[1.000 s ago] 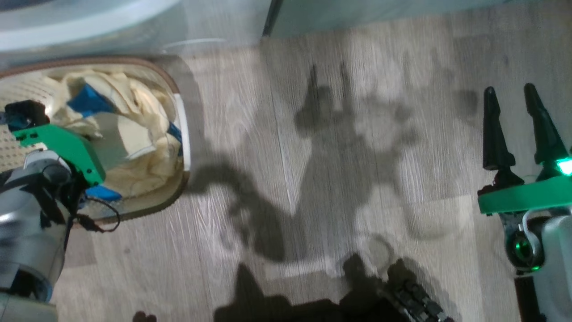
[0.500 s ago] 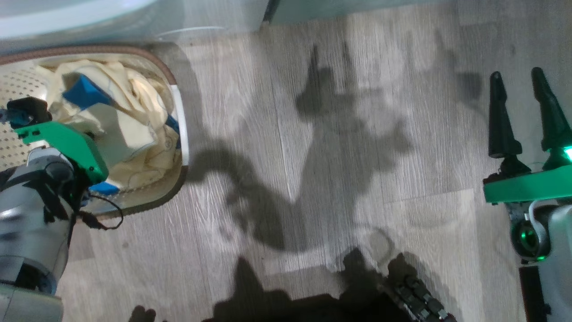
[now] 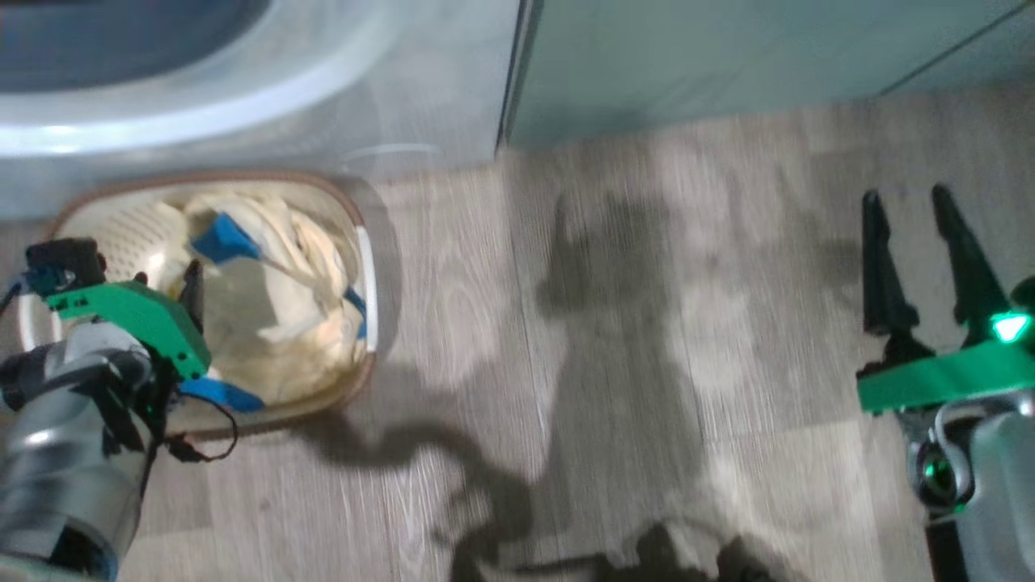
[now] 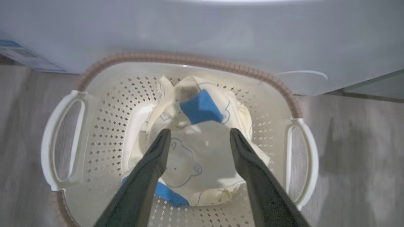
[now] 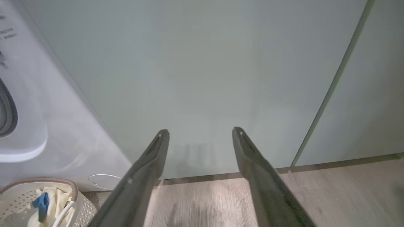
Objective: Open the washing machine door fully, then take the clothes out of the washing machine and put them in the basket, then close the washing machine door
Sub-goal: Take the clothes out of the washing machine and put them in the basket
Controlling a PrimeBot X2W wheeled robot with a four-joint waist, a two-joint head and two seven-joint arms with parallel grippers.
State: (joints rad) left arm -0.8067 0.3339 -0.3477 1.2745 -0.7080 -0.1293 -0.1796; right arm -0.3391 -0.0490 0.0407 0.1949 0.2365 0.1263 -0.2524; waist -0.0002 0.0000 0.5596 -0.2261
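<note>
— Grey wood floor (image 3: 647,323) below, with the white washing machine (image 3: 242,137) at the back. And the clothes (image 4: 202,157)?
— Lying in a heap in the cream basket (image 4: 189,59), right in front of the machine. Cream-yellow, with blue patches and a bear drawing.
— And the left gripper (image 4: 199,132)?
— Hanging just over the heap, jaws wide, holding nothing.
— And the right gripper (image 5: 200,131)?
— Well off to the side, facing green cabinet doors (image 5: 205,78), jaws wide too, holding nothing.

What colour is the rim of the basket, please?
Brown, a ribbed band along the top edge of the cream basket; the left wrist view shows it best.
</note>
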